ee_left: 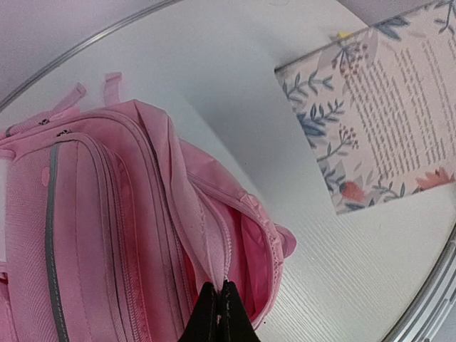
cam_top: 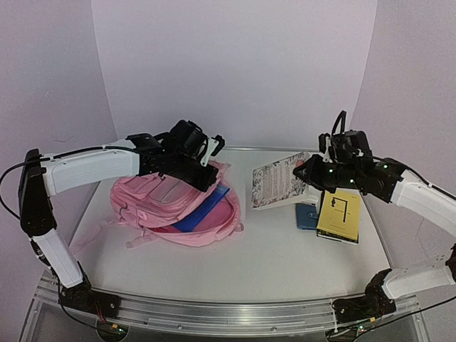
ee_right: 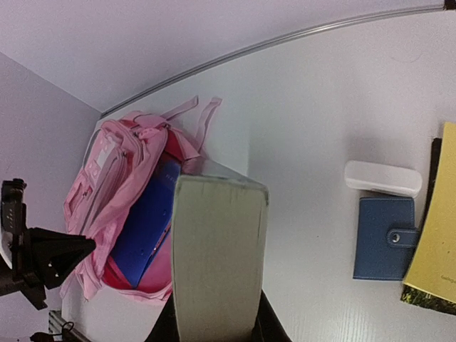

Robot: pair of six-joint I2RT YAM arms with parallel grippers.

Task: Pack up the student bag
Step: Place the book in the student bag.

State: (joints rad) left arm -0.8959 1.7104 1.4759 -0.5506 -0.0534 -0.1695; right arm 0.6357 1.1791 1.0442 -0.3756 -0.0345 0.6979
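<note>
**Both grippers hold: left on the bag's opening, right on a floral book**

The student bag (cam_top: 164,203) lies on its side on the white table (cam_top: 285,263), left of the table's middle, with its front pockets up and its main compartment gaping toward the right. A flat blue item (cam_top: 206,210) sits inside the opening, partly hidden by the pink fabric, so I cannot tell whether it is a book or a folder.

The left gripper (ee_left: 217,303) is at the bag's upper right edge. Its 2 fingers are pressed together on the pink fabric lip beside the zipper track, and that lip is lifted above the rest of the opening.

The right gripper (cam_top: 308,174) is well to the right of the bag, clamped on 1 floral-covered book (cam_top: 276,179). The book is held off the table and tilted, with its free edge pointing toward the bag.

Farther right of the bag, 4 things lie on the table: a blue snap wallet (ee_right: 385,239), a white oblong case (ee_right: 382,178) touching the wallet's far edge, and a yellow book (cam_top: 340,216) on top of another book just beside the wallet on the side away from the bag.
</note>
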